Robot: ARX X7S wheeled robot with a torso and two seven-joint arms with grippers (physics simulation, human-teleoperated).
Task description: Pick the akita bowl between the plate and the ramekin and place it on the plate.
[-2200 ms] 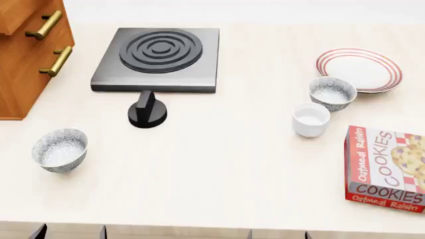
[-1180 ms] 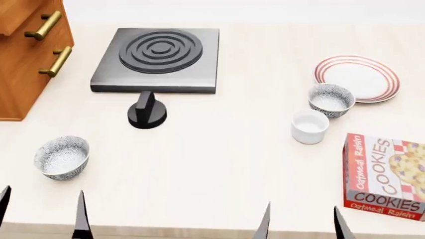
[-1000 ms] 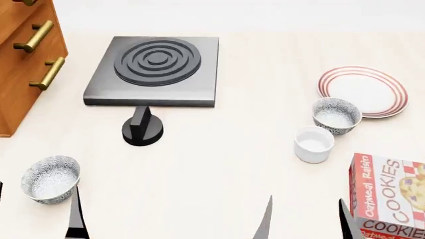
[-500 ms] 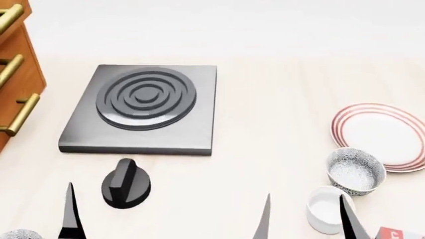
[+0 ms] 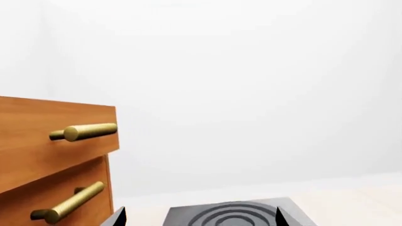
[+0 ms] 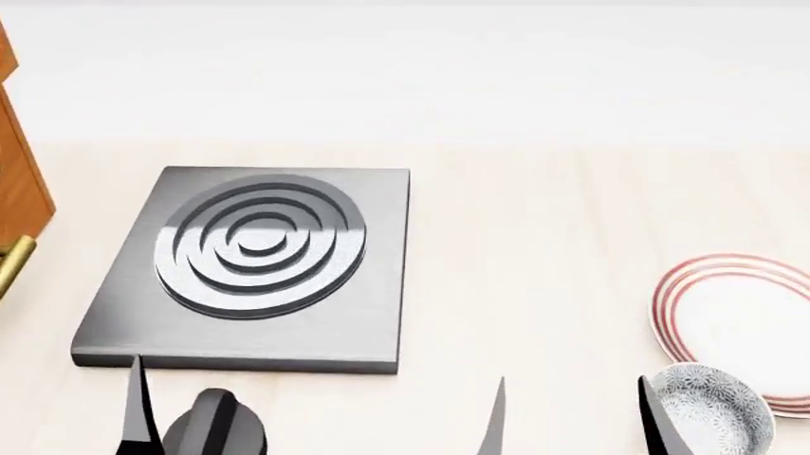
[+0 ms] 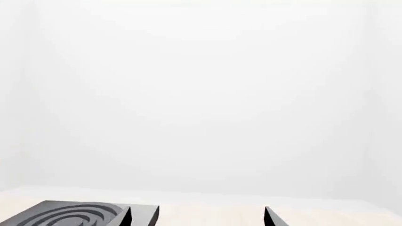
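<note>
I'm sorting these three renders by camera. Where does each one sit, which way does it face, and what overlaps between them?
Head view: on the robot's head, looking forward and down at the counter, with the stove plate, knob, plate and speckled bowl; dark claw fingertips poke up from below.
Left wrist view: near the left claw, facing forward and level toward the wooden drawers and wall; only fingertips show.
Right wrist view: near the right claw, facing the blank wall; only fingertips show.
Shared: all three show the stove plate.

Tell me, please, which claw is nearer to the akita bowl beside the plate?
The right claw: one of its fingertips overlaps the akita bowl's near edge in the head view. The left claw sits far across the counter, by the black knob.
</note>
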